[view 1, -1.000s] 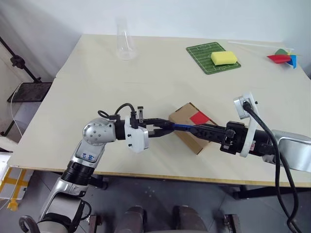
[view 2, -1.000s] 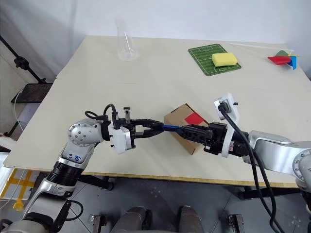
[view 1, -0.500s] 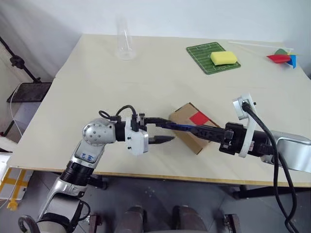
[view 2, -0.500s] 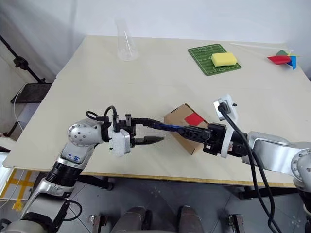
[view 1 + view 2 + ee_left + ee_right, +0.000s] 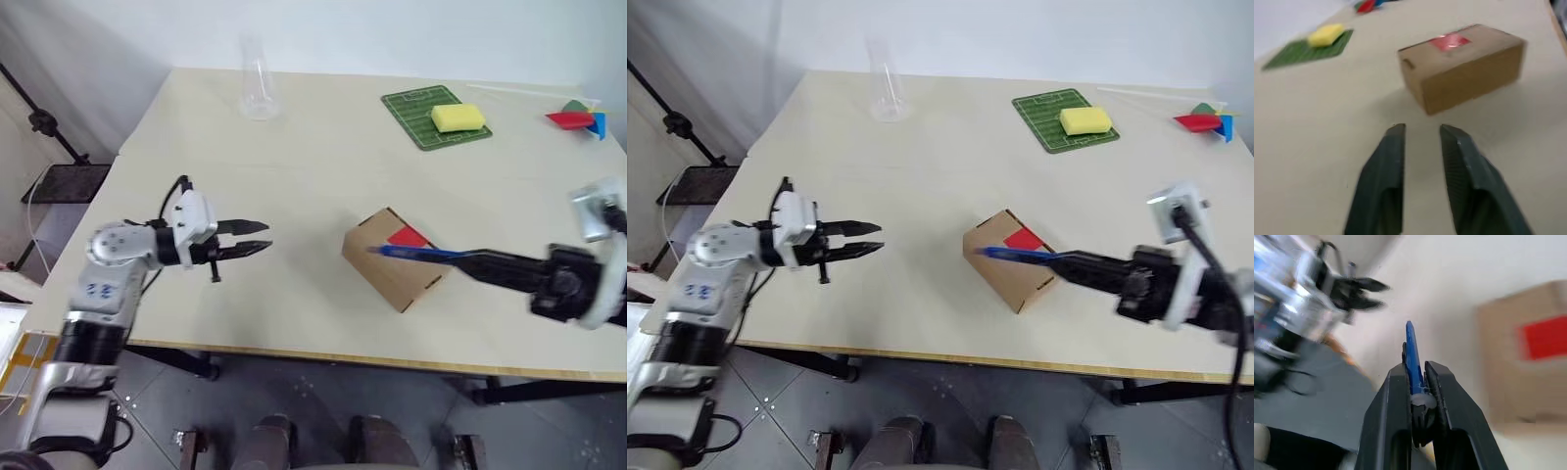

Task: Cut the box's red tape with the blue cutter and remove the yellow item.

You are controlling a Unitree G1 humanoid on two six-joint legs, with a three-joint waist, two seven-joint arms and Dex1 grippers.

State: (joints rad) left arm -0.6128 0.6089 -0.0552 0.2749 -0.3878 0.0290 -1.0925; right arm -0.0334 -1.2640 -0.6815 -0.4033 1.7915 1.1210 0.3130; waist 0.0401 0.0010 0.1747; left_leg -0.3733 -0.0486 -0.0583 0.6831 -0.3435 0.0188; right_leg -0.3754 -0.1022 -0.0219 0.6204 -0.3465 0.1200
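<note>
The brown box point(image 5: 387, 269) lies near the table's front edge, the red tape point(image 5: 407, 236) on its top. My right gripper point(image 5: 470, 260) reaches in from the right, shut on the blue cutter point(image 5: 416, 254). The cutter lies level, and its tip hangs over the box's top just beside the tape. In the right wrist view the cutter point(image 5: 1411, 352) sticks out from between the two fingers. My left gripper point(image 5: 257, 239) hovers well left of the box, pointing at it. Its fingers point(image 5: 1393, 156) stand slightly apart, open, with nothing between them. The yellow item is in view.
A clear plastic cup point(image 5: 257, 90) stands at the back left. A green mat point(image 5: 419, 108) carrying a yellow sponge block point(image 5: 458, 117) lies at the back right, with coloured shapes point(image 5: 576, 117) beyond it. The table's front edge point(image 5: 323, 352) runs close below the box.
My left gripper let go of the cutter and swung away to the left. My right gripper drew back to the right, keeping the cutter in it. The box stayed put.
</note>
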